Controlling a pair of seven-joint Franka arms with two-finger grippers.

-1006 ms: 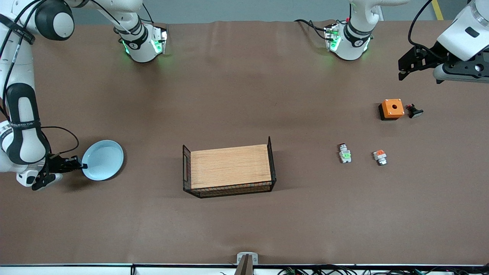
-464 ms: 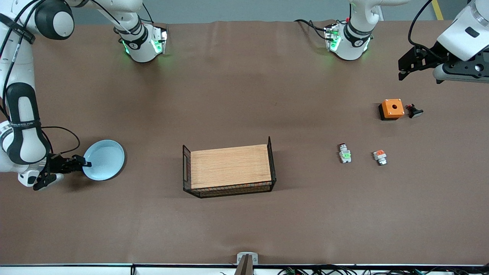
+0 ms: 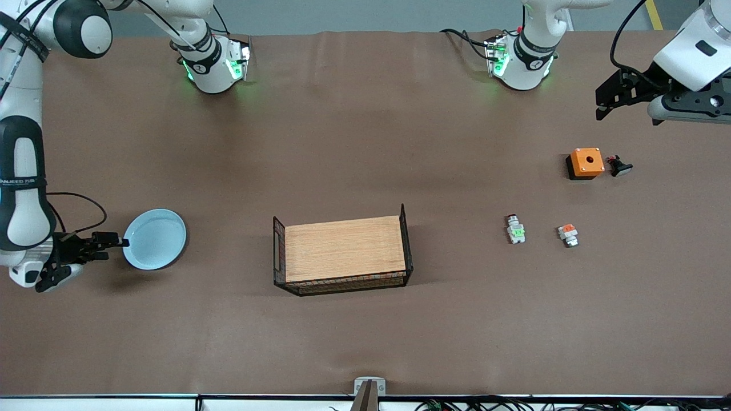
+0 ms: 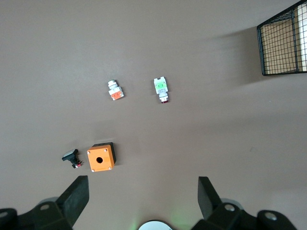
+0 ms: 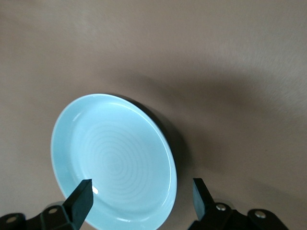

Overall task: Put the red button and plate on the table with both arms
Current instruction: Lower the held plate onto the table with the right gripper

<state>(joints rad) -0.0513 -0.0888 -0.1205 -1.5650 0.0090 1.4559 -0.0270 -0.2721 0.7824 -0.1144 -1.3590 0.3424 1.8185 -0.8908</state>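
right gripper [image 3: 111, 242]: at the right arm's end of the table, jaws spread wide and gripping nothing; half a second ago one finger overlapped the plate's rim, now the fingertips sit just off it, and the arm has drawn back from the plate.
plate [image 3: 155, 238]: flat on the table [image 3: 354, 142] and clear of the fingers in the right wrist view (the plate [image 5: 112, 155] lies below and between the spread fingers [image 5: 80, 199], none touching); it has barely shifted since a second ago. By my reading the plate's half of the task is done.
plate contents: nothing in it, only its pale blue inside shows.
wooden tray [image 3: 342, 249]: mid-table, wire ends upright, nothing on its board; unmoved.
red button [image 3: 515, 229]: on the table toward the left arm's end, beside the orange-topped block [image 3: 568, 234] and level with it in the front view; same spot as before (it already rests on the table, so little seems left to do).
orange box: the hole in its top holds nothing that I can see; a small black part [image 3: 619, 166] lies just beside it.
left gripper [image 3: 611, 100]: waiting high over the left arm's end, jaws spread and empty in the left wrist view [image 4: 143, 201]; no change over the last second.
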